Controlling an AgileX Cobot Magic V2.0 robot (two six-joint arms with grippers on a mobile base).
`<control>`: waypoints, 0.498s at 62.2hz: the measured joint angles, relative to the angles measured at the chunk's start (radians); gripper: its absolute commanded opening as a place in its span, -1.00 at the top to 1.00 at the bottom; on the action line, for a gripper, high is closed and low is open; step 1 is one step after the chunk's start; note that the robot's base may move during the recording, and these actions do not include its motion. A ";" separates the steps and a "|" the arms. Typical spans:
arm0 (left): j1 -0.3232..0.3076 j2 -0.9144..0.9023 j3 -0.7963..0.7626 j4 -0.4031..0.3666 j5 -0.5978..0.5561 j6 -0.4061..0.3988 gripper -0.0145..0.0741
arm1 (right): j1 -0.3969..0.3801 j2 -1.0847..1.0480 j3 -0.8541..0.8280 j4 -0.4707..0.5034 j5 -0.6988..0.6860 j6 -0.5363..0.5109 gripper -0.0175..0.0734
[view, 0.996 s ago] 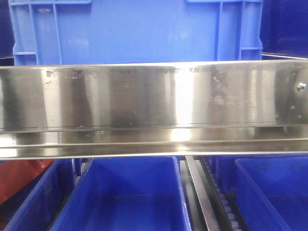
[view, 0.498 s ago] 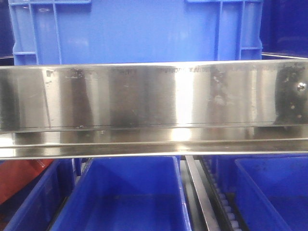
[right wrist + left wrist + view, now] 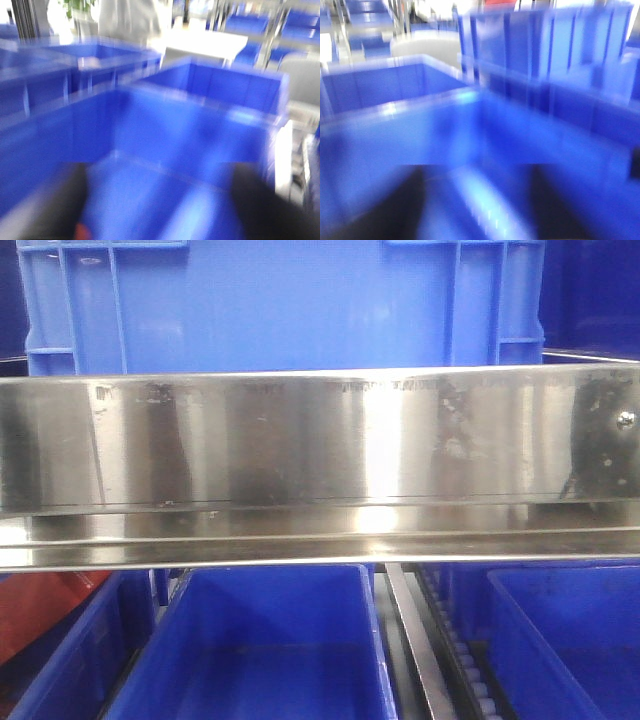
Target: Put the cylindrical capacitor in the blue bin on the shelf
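The front view is sharp and is filled by the shelf (image 3: 320, 465), whose broad scratched steel rail runs across the whole width, with a small screw (image 3: 627, 421) near its right end. A red surface (image 3: 35, 615) shows at the lower left under the rail. Behind and above the rail stands a large blue crate (image 3: 285, 305). Below the rail sit three blue bins: part of one at the left (image 3: 70, 660), a middle bin (image 3: 265, 650) whose visible interior looks bare, and a right bin (image 3: 570, 640), with a roller track (image 3: 460, 655) between the middle and right ones. No arm shows in this view. Both wrist views are badly blurred. The left wrist view shows the left gripper (image 3: 470, 200) as two dark finger shapes held apart over a blue bin (image 3: 395, 85), with taller blue crates (image 3: 555, 55) to the right. The right wrist view shows the right gripper (image 3: 160, 210), its dark fingers also spread apart, above another blue bin (image 3: 200, 125); a small red-orange spot (image 3: 81, 231) sits by the left finger, too smeared to identify. The cylindrical capacitor cannot be made out in any view.
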 measured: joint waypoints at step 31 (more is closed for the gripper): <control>0.091 -0.343 0.293 -0.007 0.052 0.000 0.92 | 0.000 -0.280 0.251 0.000 0.018 0.000 0.97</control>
